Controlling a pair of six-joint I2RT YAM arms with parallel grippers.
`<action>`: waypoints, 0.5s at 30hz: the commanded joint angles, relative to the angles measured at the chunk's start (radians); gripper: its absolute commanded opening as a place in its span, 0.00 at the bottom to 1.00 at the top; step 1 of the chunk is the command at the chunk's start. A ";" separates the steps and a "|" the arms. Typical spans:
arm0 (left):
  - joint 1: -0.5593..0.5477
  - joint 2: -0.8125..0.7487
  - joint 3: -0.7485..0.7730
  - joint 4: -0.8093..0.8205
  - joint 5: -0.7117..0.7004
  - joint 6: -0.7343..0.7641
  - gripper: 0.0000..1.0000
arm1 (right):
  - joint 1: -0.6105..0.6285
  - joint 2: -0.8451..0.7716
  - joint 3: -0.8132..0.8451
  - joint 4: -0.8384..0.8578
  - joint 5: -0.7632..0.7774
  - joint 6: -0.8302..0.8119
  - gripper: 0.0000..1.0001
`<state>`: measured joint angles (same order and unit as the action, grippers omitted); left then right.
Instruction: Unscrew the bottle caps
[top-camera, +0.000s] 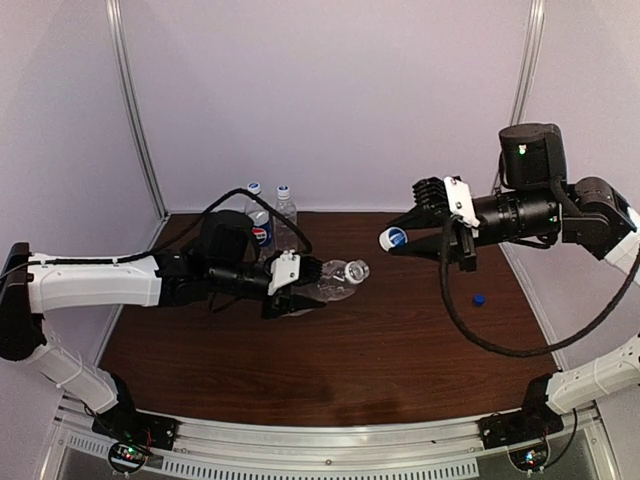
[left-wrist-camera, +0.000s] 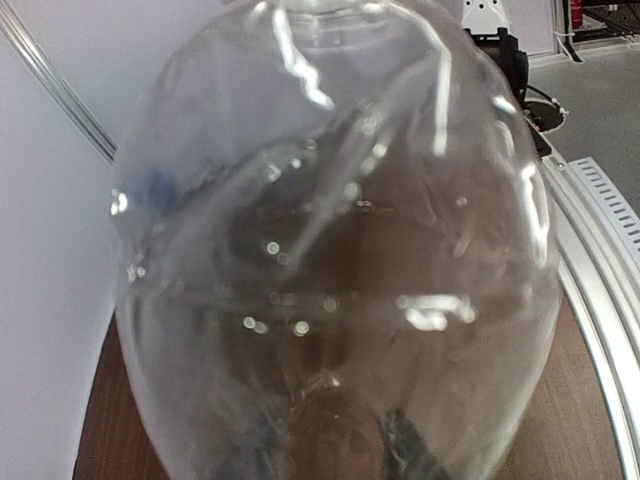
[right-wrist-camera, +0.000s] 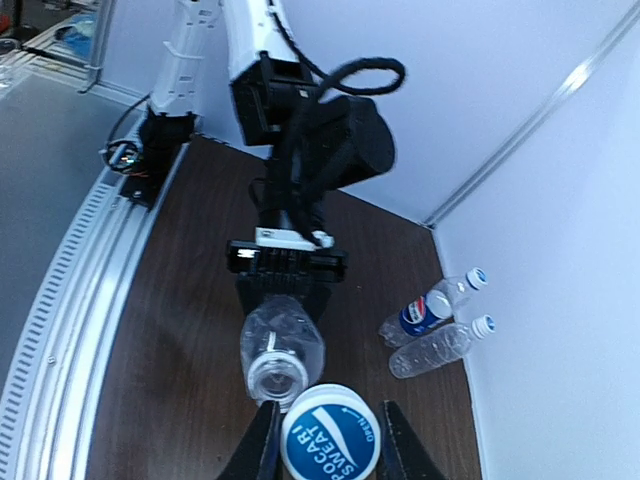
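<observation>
A white cap (right-wrist-camera: 330, 435) with a blue centre is pinched between the right jaws, which are closed on its rim from either side. The cap is judged light, stiff and small, with a rim that could slip. It is best taken across the rim, as here.

A clear bottle (top-camera: 338, 278) is clamped around its body by the left jaws and held level above the bench (top-camera: 400, 350). Its open neck is pointed out ahead of them toward the right jaws. Its thin wall is judged soft and easily dented, so the squeeze on the body should be kept moderate. The open mouth lies just ahead of and below the right jaws, apart from the white cap.

A dark blue cap (top-camera: 479, 298) lies on the bench below and behind the right jaws, well apart. A Pepsi-labelled bottle (top-camera: 260, 228) and a plain bottle (top-camera: 287, 212), both capped, are seen behind the left jaws, near the back wall.
</observation>
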<state>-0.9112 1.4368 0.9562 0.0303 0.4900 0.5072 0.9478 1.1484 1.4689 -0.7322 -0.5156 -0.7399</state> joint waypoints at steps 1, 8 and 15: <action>0.005 -0.015 0.006 0.079 -0.077 -0.035 0.32 | -0.060 0.018 -0.132 0.331 0.443 0.285 0.00; 0.009 -0.130 -0.086 0.253 -0.188 -0.096 0.33 | -0.331 0.139 -0.386 0.529 0.632 0.718 0.00; 0.025 -0.214 -0.123 0.293 -0.258 -0.138 0.33 | -0.493 0.291 -0.602 0.663 0.600 0.961 0.00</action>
<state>-0.8982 1.2499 0.8482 0.2394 0.2970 0.4088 0.5045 1.3766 0.9211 -0.1738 0.0486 0.0181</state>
